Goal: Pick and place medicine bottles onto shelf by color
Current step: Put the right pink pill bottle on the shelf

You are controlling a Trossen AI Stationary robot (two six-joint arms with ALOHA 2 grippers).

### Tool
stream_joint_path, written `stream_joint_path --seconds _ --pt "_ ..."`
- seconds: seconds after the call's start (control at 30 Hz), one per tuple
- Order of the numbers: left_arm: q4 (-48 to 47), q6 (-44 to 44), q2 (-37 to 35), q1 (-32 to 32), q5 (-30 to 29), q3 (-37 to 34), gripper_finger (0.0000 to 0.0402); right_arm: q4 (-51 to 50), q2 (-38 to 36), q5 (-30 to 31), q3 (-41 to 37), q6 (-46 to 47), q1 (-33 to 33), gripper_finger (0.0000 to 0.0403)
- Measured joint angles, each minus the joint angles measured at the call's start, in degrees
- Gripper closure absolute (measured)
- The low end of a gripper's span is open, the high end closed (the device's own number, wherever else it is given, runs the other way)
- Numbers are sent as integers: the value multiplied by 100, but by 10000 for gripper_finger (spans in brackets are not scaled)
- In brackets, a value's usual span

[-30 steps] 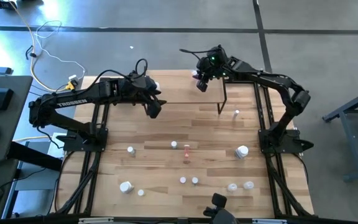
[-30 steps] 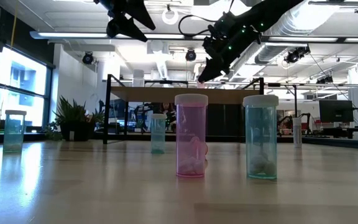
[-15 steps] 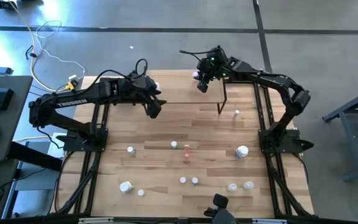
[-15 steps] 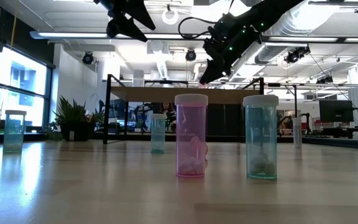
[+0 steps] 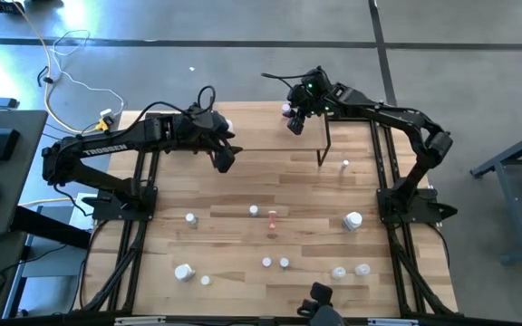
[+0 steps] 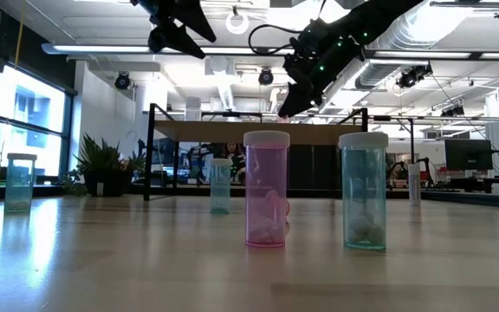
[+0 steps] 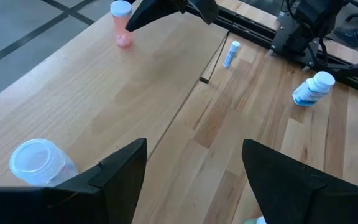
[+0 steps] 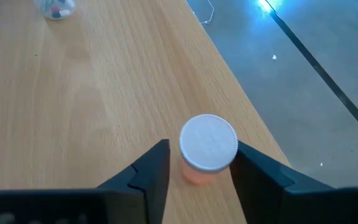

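The shelf (image 5: 261, 127) stands at the table's far side. A pink bottle with a white cap (image 8: 207, 147) stands upright on the shelf's far right part, close to its edge; it also shows in the left wrist view (image 7: 122, 23). My right gripper (image 8: 201, 149) is part open around it, one finger on either side of the cap, slanting down from the right. My left gripper (image 5: 226, 161) is open and empty, above the shelf's near left edge. A clear white-capped bottle (image 7: 39, 165) stands on the shelf beside its finger.
Several small bottles stand about the table's near half, among them a pink one (image 6: 266, 189) and a green one (image 6: 364, 191). A larger white bottle (image 5: 352, 220) stands at the right, and a thin one (image 5: 344, 166) near the shelf's right leg.
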Motion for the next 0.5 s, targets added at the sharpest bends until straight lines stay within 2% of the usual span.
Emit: stream_joint_path --seconds 0.13,0.5 --pt "-64 -2 0 1 4 0 149 -17 -76 -7 0 52 2 230" --pt "-347 -33 0 -8 155 0 149 -113 -187 -11 0 195 13 229"
